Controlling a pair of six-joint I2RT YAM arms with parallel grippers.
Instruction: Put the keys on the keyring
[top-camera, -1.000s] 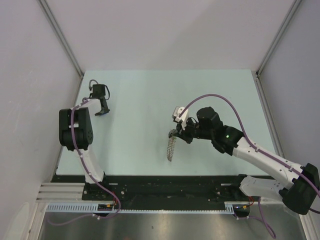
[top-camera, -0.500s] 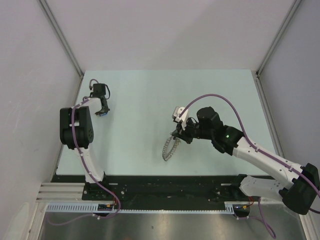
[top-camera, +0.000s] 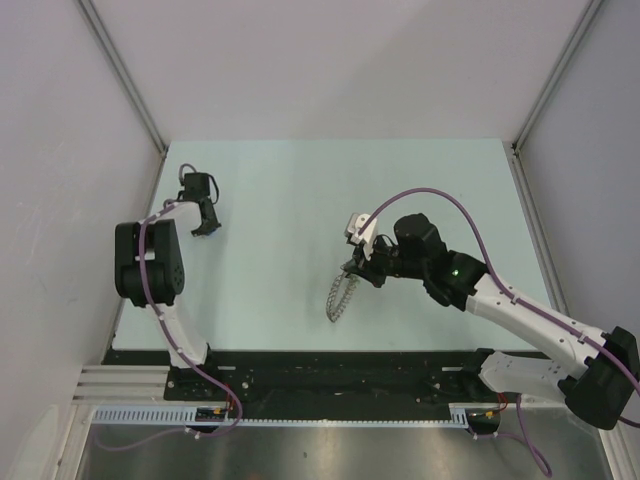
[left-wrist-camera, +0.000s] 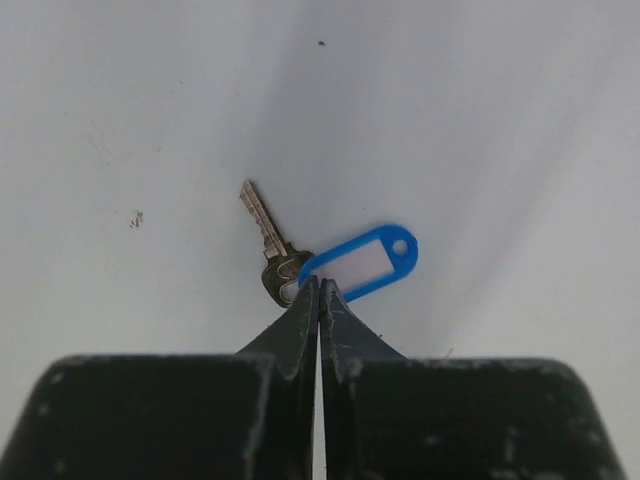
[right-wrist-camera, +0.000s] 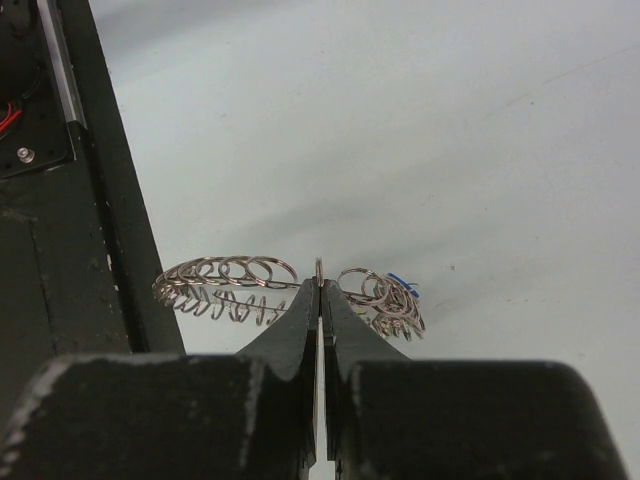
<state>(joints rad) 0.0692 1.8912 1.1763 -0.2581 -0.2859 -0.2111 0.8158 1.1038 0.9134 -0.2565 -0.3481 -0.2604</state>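
My left gripper (top-camera: 205, 229) is at the table's far left, low over the surface. In the left wrist view its fingers (left-wrist-camera: 320, 285) are shut on the join between a silver key (left-wrist-camera: 262, 222) and its blue plastic tag (left-wrist-camera: 362, 264). My right gripper (top-camera: 352, 270) is over the table's middle, shut on the keyring (top-camera: 340, 295), a silver coil of many small rings that droops below the jaws. In the right wrist view the gripper (right-wrist-camera: 320, 285) pinches one loop, and the coil (right-wrist-camera: 225, 285) spreads to both sides. A bit of blue (right-wrist-camera: 403, 285) shows in the right bunch. No other keys are in view.
The pale green table (top-camera: 280, 180) is walled by white panels at the left, back and right. A black base strip (top-camera: 330, 365) runs along its near edge and shows at the left of the right wrist view (right-wrist-camera: 90, 200).
The keyring has swung from hanging straight into a curve bowed to the left. The left arm has shifted slightly left, its gripper now shut on the key.
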